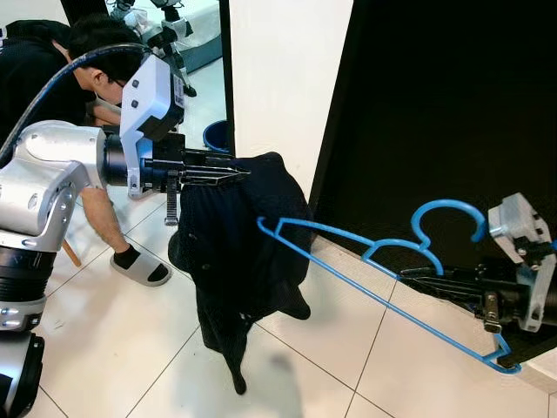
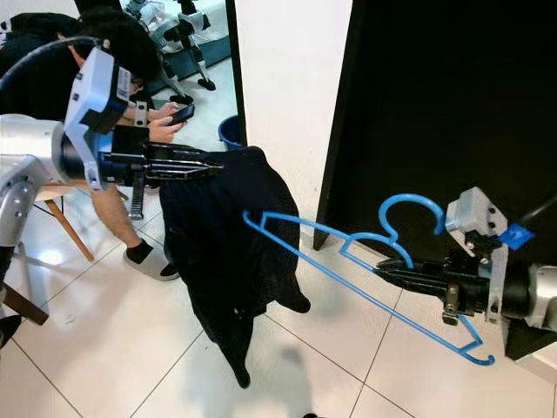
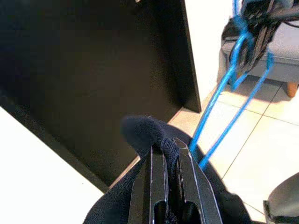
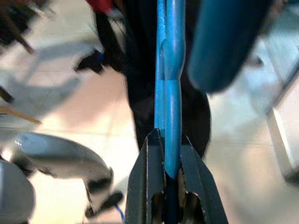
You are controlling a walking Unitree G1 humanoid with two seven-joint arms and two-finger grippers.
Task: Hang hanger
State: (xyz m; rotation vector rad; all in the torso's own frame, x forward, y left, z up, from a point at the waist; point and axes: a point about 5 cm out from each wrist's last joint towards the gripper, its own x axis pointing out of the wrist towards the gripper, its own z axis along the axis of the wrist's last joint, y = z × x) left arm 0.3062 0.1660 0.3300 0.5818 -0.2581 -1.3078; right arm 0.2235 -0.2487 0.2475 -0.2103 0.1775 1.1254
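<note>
A blue plastic hanger (image 1: 374, 252) lies nearly flat in the air, its hook (image 1: 448, 216) pointing up. My right gripper (image 1: 409, 274) is shut on the hanger near the neck, low on the right. One tip of the hanger reaches in front of a black garment (image 1: 239, 252) that hangs down toward the floor. My left gripper (image 1: 235, 174) is shut on the top edge of that garment, at upper left. In the left wrist view the cloth (image 3: 145, 135) bunches over the fingertips (image 3: 163, 154) and the hanger (image 3: 219, 98) runs off beyond them.
A tall black cabinet side (image 1: 435, 113) stands behind the hanger, beside a white wall panel (image 1: 283, 78). A person (image 1: 52, 70) in black bends forward at the far left, one slippered foot (image 1: 144, 266) on the white tiled floor (image 1: 113, 340). A wooden stool leg (image 2: 65, 226) stands nearby.
</note>
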